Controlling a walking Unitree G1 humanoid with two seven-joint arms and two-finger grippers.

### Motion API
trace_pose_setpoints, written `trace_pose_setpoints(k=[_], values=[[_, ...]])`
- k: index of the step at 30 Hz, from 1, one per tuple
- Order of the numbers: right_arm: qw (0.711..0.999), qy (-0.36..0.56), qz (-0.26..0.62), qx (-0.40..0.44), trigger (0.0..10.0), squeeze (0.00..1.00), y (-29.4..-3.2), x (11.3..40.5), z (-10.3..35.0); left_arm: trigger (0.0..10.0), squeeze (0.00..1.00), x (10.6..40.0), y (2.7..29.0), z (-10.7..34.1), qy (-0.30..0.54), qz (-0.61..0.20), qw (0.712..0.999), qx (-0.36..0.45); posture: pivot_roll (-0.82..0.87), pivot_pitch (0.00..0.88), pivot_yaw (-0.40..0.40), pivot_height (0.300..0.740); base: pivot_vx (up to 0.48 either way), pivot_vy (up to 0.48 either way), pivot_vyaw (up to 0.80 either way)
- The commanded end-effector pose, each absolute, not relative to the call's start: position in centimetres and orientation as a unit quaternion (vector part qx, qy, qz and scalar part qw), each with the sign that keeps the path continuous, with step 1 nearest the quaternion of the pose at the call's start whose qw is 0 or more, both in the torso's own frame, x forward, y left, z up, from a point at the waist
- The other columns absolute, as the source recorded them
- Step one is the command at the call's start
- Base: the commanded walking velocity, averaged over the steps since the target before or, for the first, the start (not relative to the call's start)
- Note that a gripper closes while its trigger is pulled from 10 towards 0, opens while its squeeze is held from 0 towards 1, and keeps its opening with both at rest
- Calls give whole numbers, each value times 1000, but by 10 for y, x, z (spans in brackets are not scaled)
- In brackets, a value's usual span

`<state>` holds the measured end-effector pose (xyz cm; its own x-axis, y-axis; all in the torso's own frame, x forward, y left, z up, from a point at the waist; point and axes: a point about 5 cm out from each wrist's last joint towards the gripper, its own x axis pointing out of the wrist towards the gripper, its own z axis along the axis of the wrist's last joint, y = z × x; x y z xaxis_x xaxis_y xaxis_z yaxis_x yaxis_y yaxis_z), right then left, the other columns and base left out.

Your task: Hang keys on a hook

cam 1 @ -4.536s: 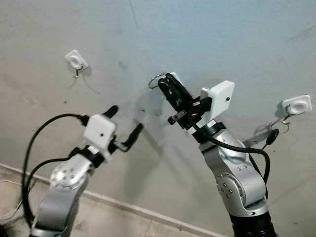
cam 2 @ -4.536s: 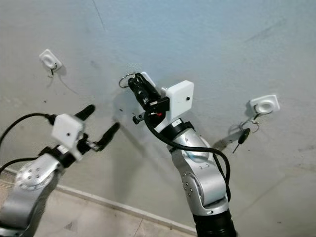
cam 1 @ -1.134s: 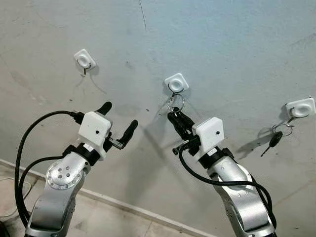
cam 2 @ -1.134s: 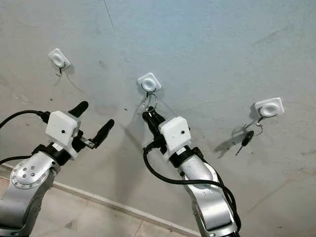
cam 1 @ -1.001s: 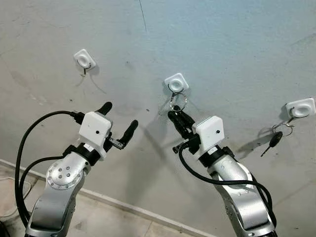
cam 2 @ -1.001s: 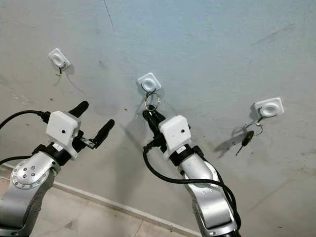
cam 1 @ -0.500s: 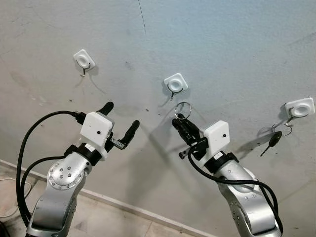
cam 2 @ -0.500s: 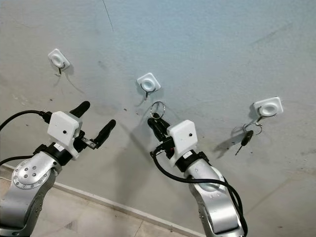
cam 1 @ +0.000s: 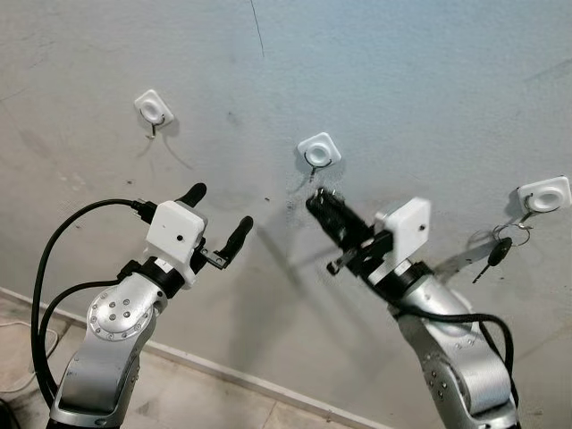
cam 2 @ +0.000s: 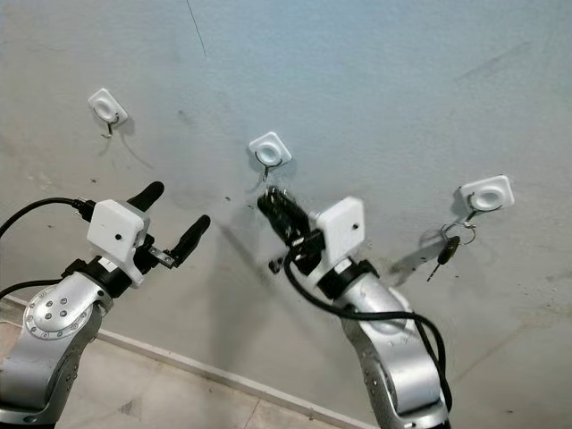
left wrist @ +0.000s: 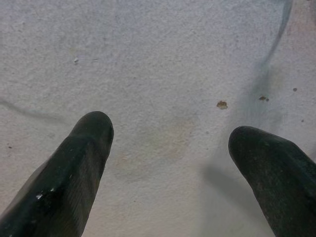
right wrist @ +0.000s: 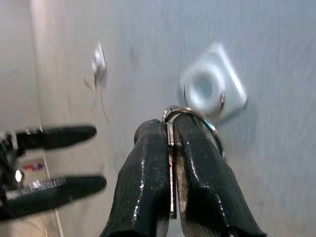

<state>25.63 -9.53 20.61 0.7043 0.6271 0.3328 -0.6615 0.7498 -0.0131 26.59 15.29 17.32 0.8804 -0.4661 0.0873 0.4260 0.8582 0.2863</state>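
Risen again, right end effector (right wrist: 170, 129) clamps keys (right wrist: 171, 168), ring end toward middle hook (right wrist: 213, 88).

wall (cam 1: 402, 80): matt, rough grey plaster, scuffed. hook (cam 1: 318, 150): glossy white plastic base, metal wire. key ring (right wrist: 195, 121): shiny metal. right gripper (right wrist: 170, 148): black, finely ribbed, slightly glossy fingers. arms: brushed silver metal.

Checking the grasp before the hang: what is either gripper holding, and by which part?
The right gripper pinches the key ring by its lower part, the loop sticking out past the fingertips. The left gripper holds nothing.
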Motion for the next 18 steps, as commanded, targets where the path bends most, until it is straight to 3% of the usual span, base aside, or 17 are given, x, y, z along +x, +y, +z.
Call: trace_pose_setpoints(k=[1, 18], values=[[919, -171, 350, 59, 10000, 0, -98, 255, 215, 10000, 0, 267, 151, 173, -77, -238, 958, 137, 239, 0, -23, 740, 0, 0, 0], [910, -179, 363, 88, 10000, 0, -84, 259, 227, 10000, 0, 268, 149, 174, -78, -240, 958, 135, 238, 0, -21, 740, 0, 0, 0]])
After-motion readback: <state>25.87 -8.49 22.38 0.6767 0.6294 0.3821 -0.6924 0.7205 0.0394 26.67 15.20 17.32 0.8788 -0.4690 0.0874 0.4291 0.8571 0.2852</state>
